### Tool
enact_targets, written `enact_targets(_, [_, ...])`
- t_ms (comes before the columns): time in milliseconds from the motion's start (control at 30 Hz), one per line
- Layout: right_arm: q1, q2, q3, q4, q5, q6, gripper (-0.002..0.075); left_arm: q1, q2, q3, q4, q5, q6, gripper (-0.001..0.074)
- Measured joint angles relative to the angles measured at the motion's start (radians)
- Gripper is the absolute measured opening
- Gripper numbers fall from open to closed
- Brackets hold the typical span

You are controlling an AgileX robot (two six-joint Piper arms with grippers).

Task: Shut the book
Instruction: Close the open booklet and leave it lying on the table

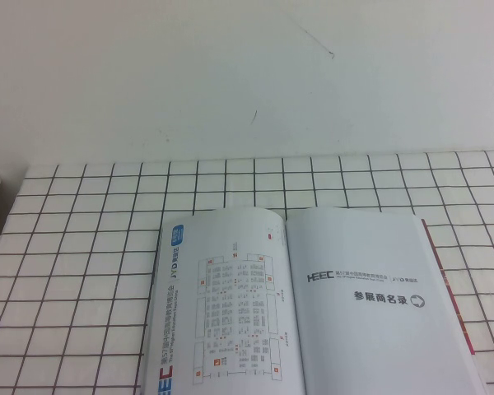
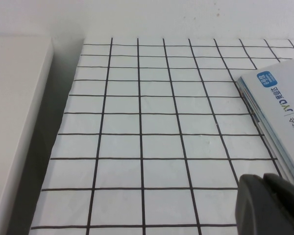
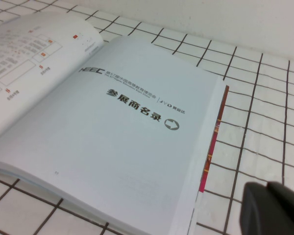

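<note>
Left hand (image 2: 270, 205) and right hand (image 3: 275, 209) flank one open book (image 1: 313, 304) on the table (image 1: 82, 247), their grip untellable; page reads "HEEC".

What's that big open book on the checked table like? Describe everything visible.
The thick white paperback book lies open and flat on the black-gridded white tablecloth. Its left page shows a floor plan and arches slightly; its right page is nearly blank, with an HEEC logo and black Chinese heading. A red cover edge shows along the right. Nothing touches it: the left gripper sits off its left edge, the right gripper off its right.
</note>
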Motion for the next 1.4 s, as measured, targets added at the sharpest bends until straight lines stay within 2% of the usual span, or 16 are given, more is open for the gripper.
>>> enact_targets(267, [0.0,0.0,0.0,0.002,-0.01,0.0,-0.0003,0.0,0.0,0.004,0.0,-0.053,0.002,-0.0004])
enact_targets(433, [0.0,0.0,0.008,0.004,-0.093,0.0,-0.0003,0.0,0.0,0.006,-0.091,-0.132,0.002,-0.0004])
enact_targets(733, [0.0,0.0,0.008,0.041,-0.38,0.0,-0.0003,0.0,0.0,0.006,-0.316,-0.403,0.004,-0.0004])
enact_targets(900, [0.0,0.0,0.008,0.049,-0.492,-0.004,-0.0003,0.0,0.0,0.006,-0.354,-0.529,0.004,-0.0004])
enact_targets(1000, [0.0,0.0,0.008,0.053,-0.615,-0.001,-0.0003,0.0,0.0,0.006,-0.361,-0.706,0.001,-0.0004])
enact_targets(1167, [0.0,0.0,0.008,0.054,-0.866,0.071,-0.0003,0.0,0.0,0.006,-0.348,-1.11,-0.031,-0.0004])
enact_targets(1233, [0.0,0.0,0.008,0.027,-0.951,0.119,-0.0003,0.0,0.0,0.006,-0.332,-1.203,-0.047,-0.0004])
enact_targets(1300, [0.0,0.0,0.008,-0.037,-0.994,0.155,-0.0003,0.0,0.0,-0.009,-0.319,-1.222,-0.063,-0.0004])
enact_targets(1400, [0.0,0.0,-0.018,-0.164,-1.003,0.182,-0.0003,0.0,0.0,-0.089,-0.304,-1.135,-0.067,-0.0004])
